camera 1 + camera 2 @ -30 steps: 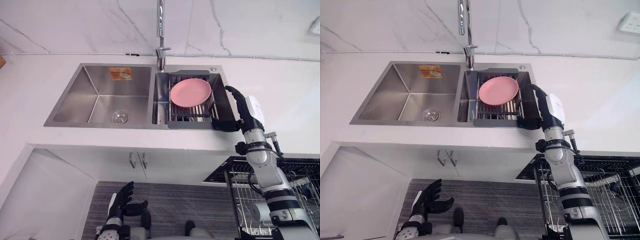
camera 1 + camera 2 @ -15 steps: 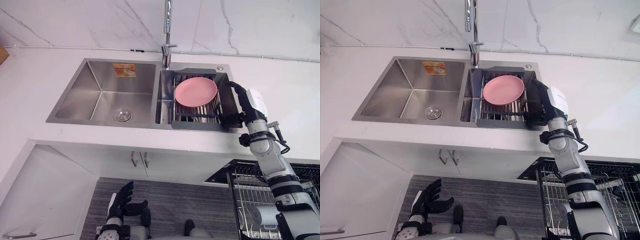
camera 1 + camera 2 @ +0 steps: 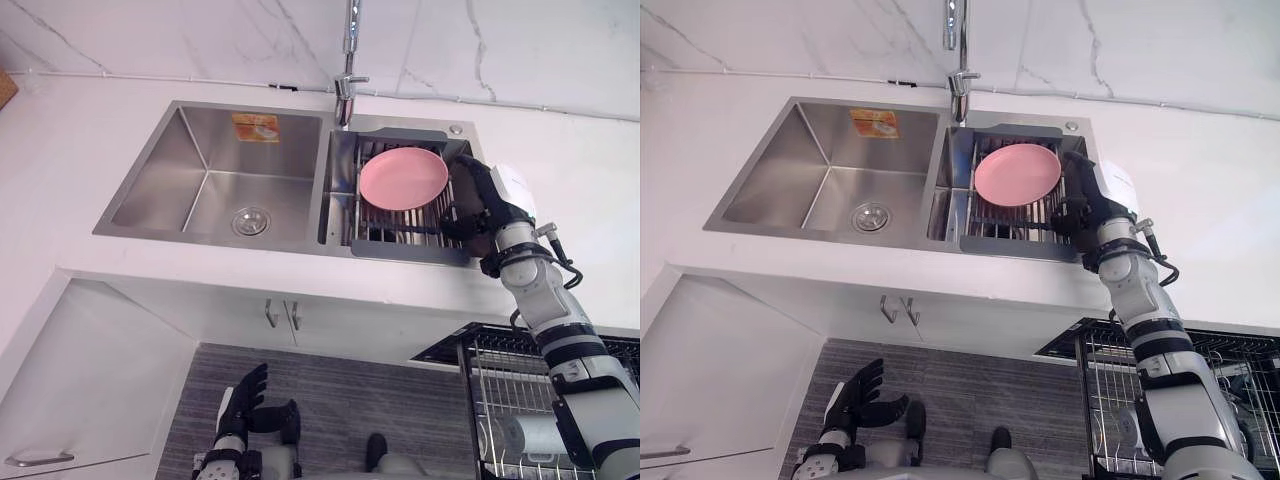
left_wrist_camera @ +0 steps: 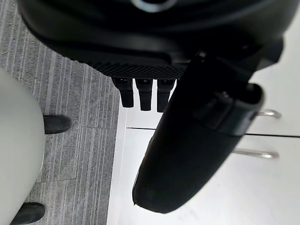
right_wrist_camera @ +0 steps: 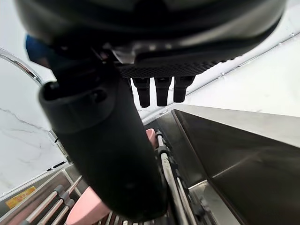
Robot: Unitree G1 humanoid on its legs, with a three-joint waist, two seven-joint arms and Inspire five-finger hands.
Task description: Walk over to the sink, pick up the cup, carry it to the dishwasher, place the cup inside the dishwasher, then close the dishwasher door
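The right hand (image 3: 478,205) reaches over the right end of the dark rack (image 3: 400,237) in the sink (image 3: 200,170), just beside the pink plate (image 3: 403,178), with its fingers loose and nothing in them. The left hand (image 3: 245,400) hangs low over the floor (image 3: 330,395) with its fingers spread. I cannot pick out the cup, which may be hidden behind the right hand, so I think the hand should go down slowly, keep off the plate, wrap round the cup's side and squeeze before lifting straight up.
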